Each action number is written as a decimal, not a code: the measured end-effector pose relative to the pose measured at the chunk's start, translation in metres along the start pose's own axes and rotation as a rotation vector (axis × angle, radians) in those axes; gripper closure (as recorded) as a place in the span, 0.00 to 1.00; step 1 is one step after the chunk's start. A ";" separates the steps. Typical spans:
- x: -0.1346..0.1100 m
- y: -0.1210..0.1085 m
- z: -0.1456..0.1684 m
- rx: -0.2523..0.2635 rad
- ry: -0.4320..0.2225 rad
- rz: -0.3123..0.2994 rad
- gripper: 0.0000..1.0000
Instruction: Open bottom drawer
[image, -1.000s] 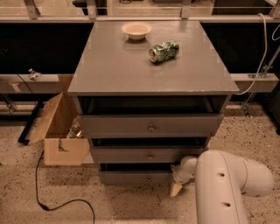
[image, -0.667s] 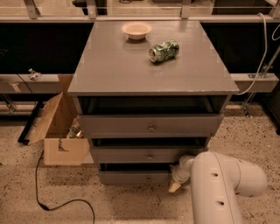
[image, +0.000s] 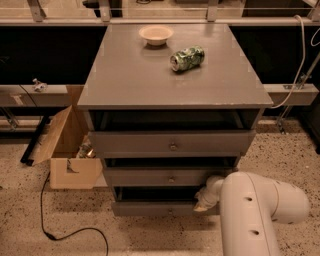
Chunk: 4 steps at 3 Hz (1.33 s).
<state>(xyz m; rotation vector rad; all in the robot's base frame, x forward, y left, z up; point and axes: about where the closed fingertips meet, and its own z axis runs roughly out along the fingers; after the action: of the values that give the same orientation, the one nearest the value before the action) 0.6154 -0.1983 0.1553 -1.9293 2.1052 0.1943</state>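
Note:
The bottom drawer (image: 150, 207) is the lowest and narrowest grey front of the grey cabinet, with a small round knob (image: 169, 210) at centre. It stands a little out, with a dark gap above it. My gripper (image: 203, 201) is at the right end of this drawer front, at its upper edge, reaching from my white arm (image: 260, 210) at the lower right. The arm hides the drawer's right end.
The medium drawer (image: 160, 177) and the widest top drawer (image: 172, 142) sit above. A pale bowl (image: 156, 34) and a green can (image: 187, 58) lie on the cabinet top. An open cardboard box (image: 67, 150) and a black cable (image: 60, 230) are on the floor at left.
My arm and gripper have moved slightly down at the bottom drawer's right end. The bottom drawer is a little further out; the upper drawers look the same.

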 end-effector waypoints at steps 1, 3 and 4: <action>-0.001 0.000 -0.004 0.000 0.000 0.000 1.00; -0.001 0.000 -0.003 -0.007 0.001 -0.004 0.00; -0.001 0.002 0.002 -0.062 0.011 -0.031 0.00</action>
<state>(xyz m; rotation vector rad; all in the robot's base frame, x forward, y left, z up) 0.6137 -0.1965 0.1534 -2.0005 2.0986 0.2464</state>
